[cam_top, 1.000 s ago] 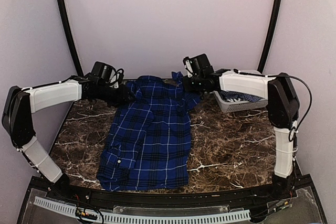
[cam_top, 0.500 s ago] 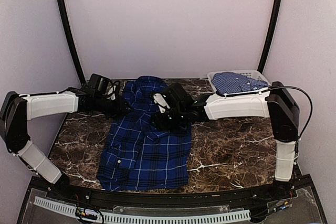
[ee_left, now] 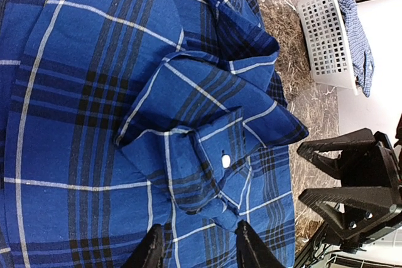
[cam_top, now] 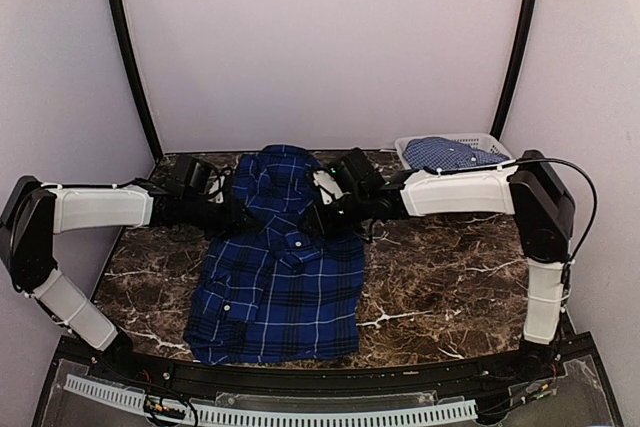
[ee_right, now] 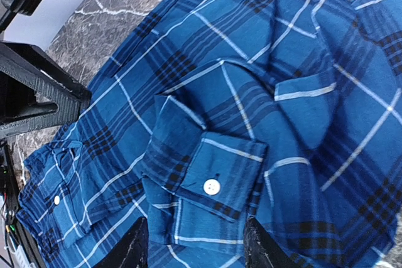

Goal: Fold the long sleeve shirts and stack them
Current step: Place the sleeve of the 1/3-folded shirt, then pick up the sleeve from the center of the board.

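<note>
A dark blue plaid long sleeve shirt (cam_top: 275, 272) lies flat on the marble table, collar at the back. One sleeve is folded across its chest, and the buttoned cuff (ee_right: 213, 177) (ee_left: 217, 161) rests there. My right gripper (cam_top: 320, 215) (ee_right: 198, 250) hovers open just over that cuff, holding nothing. My left gripper (cam_top: 238, 215) (ee_left: 200, 252) stands open over the shirt, its fingers apart close to the folded sleeve. A lighter blue checked shirt (cam_top: 447, 154) (ee_left: 359, 36) lies in the basket.
A pale lattice basket (cam_top: 478, 139) (ee_left: 323, 36) stands at the back right corner. The marble table (cam_top: 450, 277) shows bare to the right of the shirt. The right gripper (ee_left: 355, 183) shows in the left wrist view, and the left gripper (ee_right: 38, 95) in the right wrist view.
My right arm swung from the back right, by the basket, to over the shirt's chest, laid the sleeve there and opened. My left gripper shifted slightly nearer.
</note>
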`<act>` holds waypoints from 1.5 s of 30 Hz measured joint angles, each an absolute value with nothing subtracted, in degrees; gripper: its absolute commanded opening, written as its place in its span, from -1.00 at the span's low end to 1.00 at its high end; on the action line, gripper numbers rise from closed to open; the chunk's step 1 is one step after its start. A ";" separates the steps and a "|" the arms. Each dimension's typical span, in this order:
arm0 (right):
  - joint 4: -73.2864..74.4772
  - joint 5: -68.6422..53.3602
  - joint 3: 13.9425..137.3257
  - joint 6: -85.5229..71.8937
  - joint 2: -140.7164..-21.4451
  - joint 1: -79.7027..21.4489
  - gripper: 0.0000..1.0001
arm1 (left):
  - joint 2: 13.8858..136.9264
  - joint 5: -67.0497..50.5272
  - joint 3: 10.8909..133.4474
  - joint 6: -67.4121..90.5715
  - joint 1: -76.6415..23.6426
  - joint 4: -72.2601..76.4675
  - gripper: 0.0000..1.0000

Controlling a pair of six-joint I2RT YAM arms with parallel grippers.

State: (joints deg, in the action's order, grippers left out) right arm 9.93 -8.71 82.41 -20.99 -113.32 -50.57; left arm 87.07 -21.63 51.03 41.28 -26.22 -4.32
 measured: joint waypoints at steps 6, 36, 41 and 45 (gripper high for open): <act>10.61 -9.34 84.14 -22.13 -116.95 -50.89 0.00 | 87.05 -21.69 50.13 41.43 -26.24 -4.27 -0.24; 12.95 -8.84 91.46 -25.80 -127.00 -50.96 -0.98 | 85.95 -22.11 48.07 41.69 -26.26 -3.22 -0.24; 12.75 -10.57 92.27 -26.09 -127.00 -50.98 -1.00 | 85.17 -22.57 47.51 42.13 -26.26 -2.57 -0.24; 12.49 -12.08 92.29 -26.50 -126.98 -51.13 -1.00 | 84.97 -23.53 46.89 42.89 -26.26 -1.61 -0.24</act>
